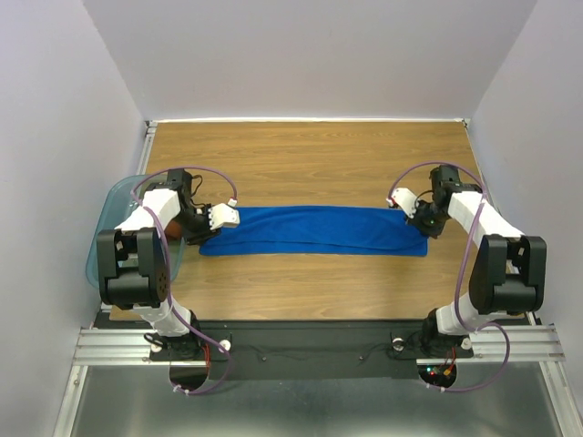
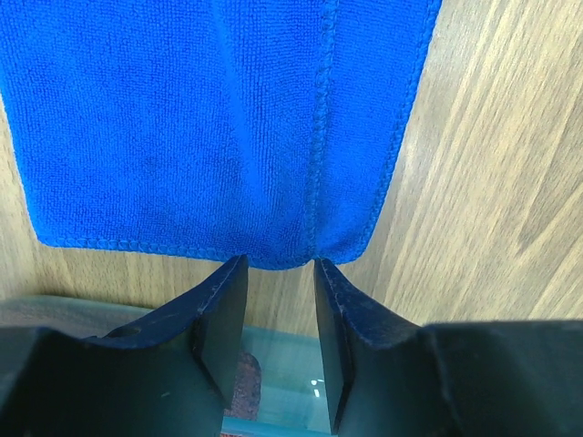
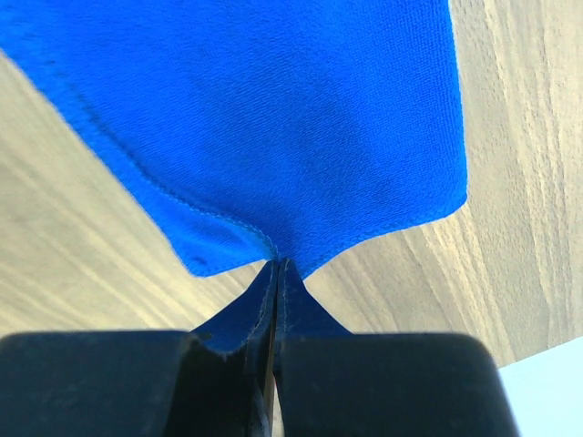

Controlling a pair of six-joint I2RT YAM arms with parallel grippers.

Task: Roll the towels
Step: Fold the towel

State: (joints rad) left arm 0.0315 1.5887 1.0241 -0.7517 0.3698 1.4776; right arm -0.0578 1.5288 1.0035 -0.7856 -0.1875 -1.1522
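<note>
Behind and beneath the left tool (image 1: 228, 216) sits a translucent teal bin (image 1: 107, 228) at the bench's (image 1: 310, 155) left edge. In the left wrist view, a small patch of the rust-brown towel (image 2: 248, 381) shows inside the bin, seen through the gap between the fingers. The rest of it is hidden, so its lie cannot be told.

The left tool is released. Its jaws stand apart with nothing between them, and only wood, the bin and a patch of the rust-brown towel inside it show in the gap. Its tips point mostly down, at the bench. Directly ahead of them, just at the tips, lies the short left end of the blue towel (image 1: 314, 230).

The blue towel lies flat on the bench, folded into a long narrow strip. Its long axis runs straight away from the left tool to the right tool (image 1: 422, 221), so each short end faces one tool. A stitched hem runs lengthwise down the strip from just ahead of the left tool's right finger.

The right tool is clenched on the blue towel. Its jaws are pressed together on the right short end, between its two corners. The cloth puckers into a peak at the tips and spreads out ahead of them.
</note>
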